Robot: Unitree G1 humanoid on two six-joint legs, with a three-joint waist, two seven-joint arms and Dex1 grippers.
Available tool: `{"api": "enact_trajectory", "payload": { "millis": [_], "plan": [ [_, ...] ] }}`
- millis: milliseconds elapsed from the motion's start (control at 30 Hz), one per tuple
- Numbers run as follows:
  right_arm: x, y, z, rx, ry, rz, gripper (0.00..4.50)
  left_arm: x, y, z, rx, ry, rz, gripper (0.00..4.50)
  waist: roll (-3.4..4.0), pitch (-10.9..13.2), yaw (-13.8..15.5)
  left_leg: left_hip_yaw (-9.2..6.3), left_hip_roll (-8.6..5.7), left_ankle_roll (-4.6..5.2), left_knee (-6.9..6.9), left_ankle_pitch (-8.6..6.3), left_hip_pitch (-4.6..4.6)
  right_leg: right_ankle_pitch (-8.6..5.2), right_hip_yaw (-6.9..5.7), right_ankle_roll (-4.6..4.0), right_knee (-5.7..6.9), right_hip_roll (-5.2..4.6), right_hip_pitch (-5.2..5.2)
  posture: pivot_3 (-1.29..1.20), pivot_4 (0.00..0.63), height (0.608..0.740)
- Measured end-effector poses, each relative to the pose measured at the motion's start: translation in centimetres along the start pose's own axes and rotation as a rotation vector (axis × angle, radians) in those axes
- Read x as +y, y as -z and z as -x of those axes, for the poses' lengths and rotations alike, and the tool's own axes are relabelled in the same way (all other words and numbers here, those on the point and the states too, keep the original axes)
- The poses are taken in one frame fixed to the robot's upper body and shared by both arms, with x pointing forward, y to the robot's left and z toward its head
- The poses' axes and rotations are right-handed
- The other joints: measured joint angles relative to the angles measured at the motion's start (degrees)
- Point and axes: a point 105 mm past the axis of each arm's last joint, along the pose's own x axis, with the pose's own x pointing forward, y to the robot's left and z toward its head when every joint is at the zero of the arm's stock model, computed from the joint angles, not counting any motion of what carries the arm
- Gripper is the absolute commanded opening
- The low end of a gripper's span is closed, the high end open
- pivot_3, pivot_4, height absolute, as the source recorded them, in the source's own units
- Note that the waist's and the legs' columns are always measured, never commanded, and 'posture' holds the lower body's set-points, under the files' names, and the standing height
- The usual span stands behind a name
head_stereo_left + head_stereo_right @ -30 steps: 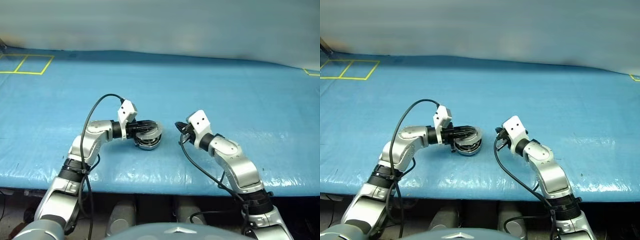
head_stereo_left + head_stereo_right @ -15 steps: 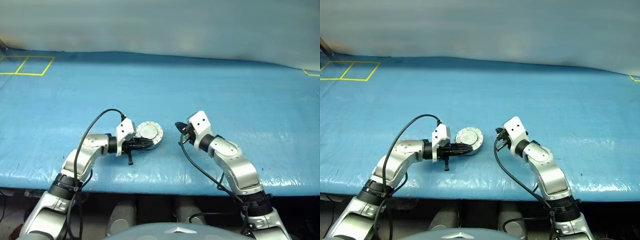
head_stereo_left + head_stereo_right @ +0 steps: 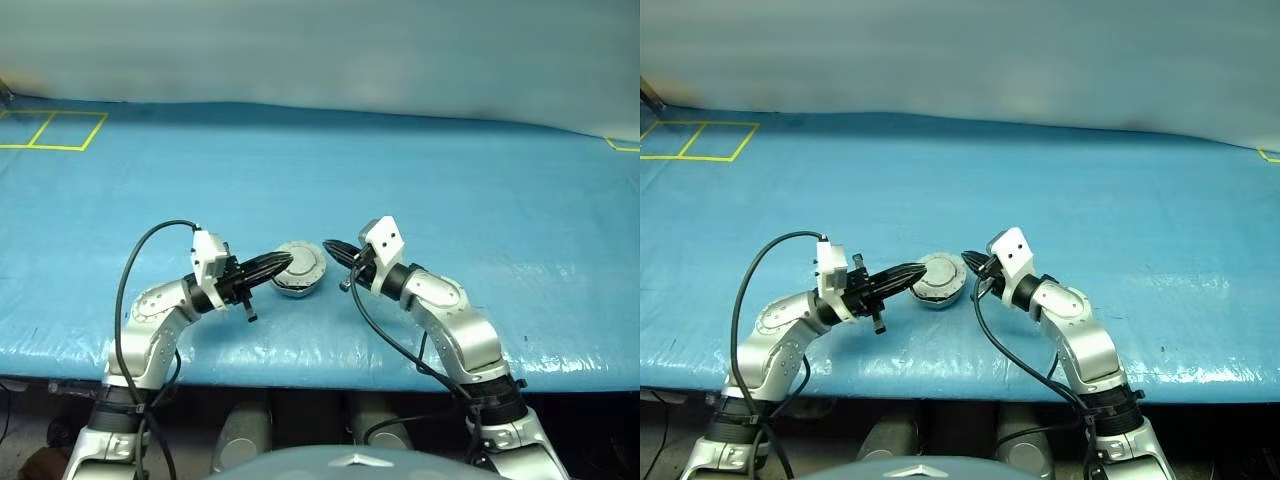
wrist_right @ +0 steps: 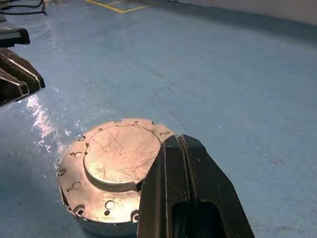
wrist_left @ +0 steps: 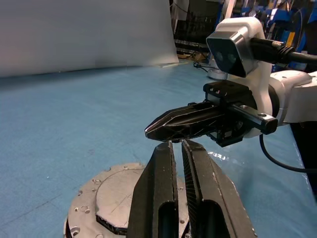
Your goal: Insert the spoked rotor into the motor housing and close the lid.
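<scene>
Silver-grey metal: the lid [image 3: 298,266] lies not fully shut, slightly tilted on top of the motor housing [image 3: 937,296], plain outer face up, on the blue worktop [image 3: 480,200] near its front edge. Sits directly between the two sets of black fingers, which approach from opposite sides. Left gripper [image 3: 284,262] at the lid's left rim, tips reaching just over the edge; whether touching cannot be told. Right gripper [image 3: 331,248] at the lid's right rim, tips just beside it. Both pairs of fingers pressed together with barely a slit between them, nothing held in either. In the left wrist view, left fingers [image 5: 163,183] run out above the lid [image 5: 116,191] with the right gripper [image 5: 151,132] pointing back at them, tips nearly meeting over the disc. In the right wrist view, right fingers [image 4: 183,183] overlap the near rim of the lid [image 4: 116,158]. Left arm bent at the elbow, forearm running roughly level toward the right and slightly forward. Right arm likewise bent, forearm reaching left and forward, fingers tipped slightly downward. Lid round, so no long axis; flat face pointing almost straight up, a raised circular centre and small holes around the rim visible.
</scene>
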Motion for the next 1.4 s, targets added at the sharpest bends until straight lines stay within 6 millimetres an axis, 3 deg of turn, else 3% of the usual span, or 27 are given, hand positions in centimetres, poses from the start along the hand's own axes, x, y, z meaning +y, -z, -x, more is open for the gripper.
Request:
{"api": "enact_trajectory", "payload": {
  "millis": [200,400,900,1000,1100,1400],
  "plan": [
    [1.0,0.5,-1.1,0.021,-0.066,-0.012,2.55,0.9,0.5,2.2,0.032,-0.094,-0.02,0.29,0.0,0.0,0.07,0.01,-0.01,0.0,0.0,0.0,0.0,0.0,0.0,-0.01,-0.02,-0.01,0.0,0.0,0.15,0.74],
    [2.0,0.9,-1.9,0.044,-0.12,-0.003,4.47,0.6,0.8,2.7,-0.002,-0.119,-0.042,0.29,0.01,0.0,0.11,0.01,0.0,0.0,-0.02,0.0,0.0,-0.01,0.0,-0.01,-0.01,0.0,-0.02,0.0,0.15,0.74],
    [1.8,2.0,-3.2,0.1,-0.117,0.073,4.47,-0.1,3.1,3.1,0.024,-0.149,0.0,0.29,0.01,0.0,0.03,0.01,0.0,0.0,-0.04,0.0,0.0,-0.01,0.0,-0.02,-0.01,0.0,-0.03,0.0,0.15,0.74],
    [1.8,2.0,-3.2,0.097,-0.12,0.077,3.93,-0.1,3.1,3.2,0.021,-0.155,-0.007,0.29,0.01,0.0,0.03,0.01,0.0,0.0,-0.03,0.0,0.0,-0.01,0.0,-0.02,-0.01,0.0,-0.03,0.0,0.15,0.74],
    [2.1,2.0,-3.3,0.097,-0.134,0.081,3.0,-0.1,3.0,3.3,0.018,-0.16,-0.014,0.29,0.01,0.0,0.03,0.01,0.0,0.0,-0.04,0.0,0.0,-0.01,0.0,-0.02,-0.01,0.0,-0.03,0.0,0.15,0.74],
    [2.5,1.7,-3.7,0.101,-0.117,0.042,3.0,-0.2,3.3,3.5,0.022,-0.166,-0.009,0.29,0.01,0.01,-0.05,0.01,0.01,0.0,-0.04,0.0,0.0,-0.01,0.0,-0.02,0.01,0.0,-0.05,0.0,0.15,0.74]
  ]
}}
